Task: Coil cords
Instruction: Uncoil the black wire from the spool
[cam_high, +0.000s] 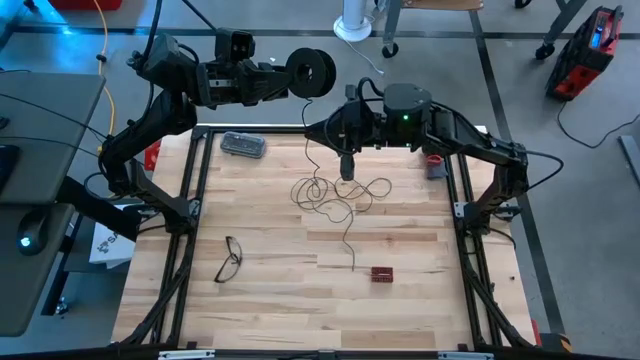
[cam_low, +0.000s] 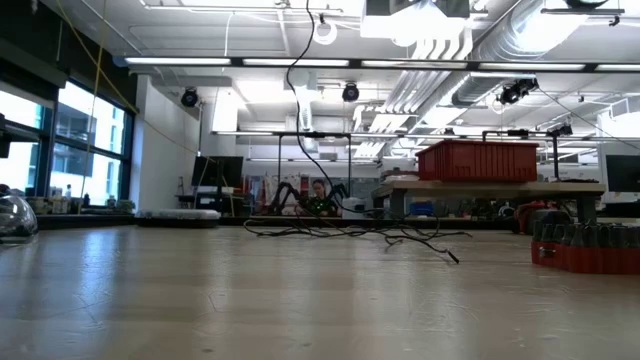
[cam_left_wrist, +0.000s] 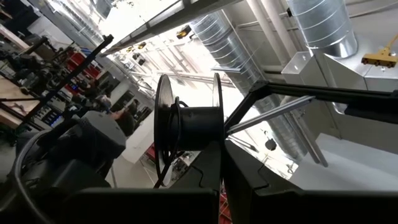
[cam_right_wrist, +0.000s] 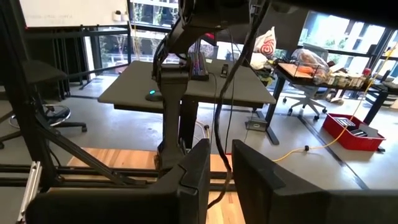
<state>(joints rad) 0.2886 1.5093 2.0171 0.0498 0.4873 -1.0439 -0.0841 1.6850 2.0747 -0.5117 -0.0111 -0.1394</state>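
The black reel hangs high over the table's far edge, with my left gripper shut on it. A few turns of the thin dark wire lie on its hub. From the reel the wire drops slack to a loose tangle on the wooden table. My right gripper stands raised over the far middle, pointing level toward the table's left. Its fingers are a narrow gap apart, and the wire runs down through that gap. My left gripper pinches the rim of one of the reel's flanges between its two fingers. The reel is lifted clear, with its axle beyond the fingertips. My right gripper has the wire in the gap between its fingers; I cannot tell whether a finger touches it.
Black-framed eyeglasses lie at the near left. A small red object sits beside the wire's free end. A clear case lies at the far left. A yellow cable hangs beyond the table's left.
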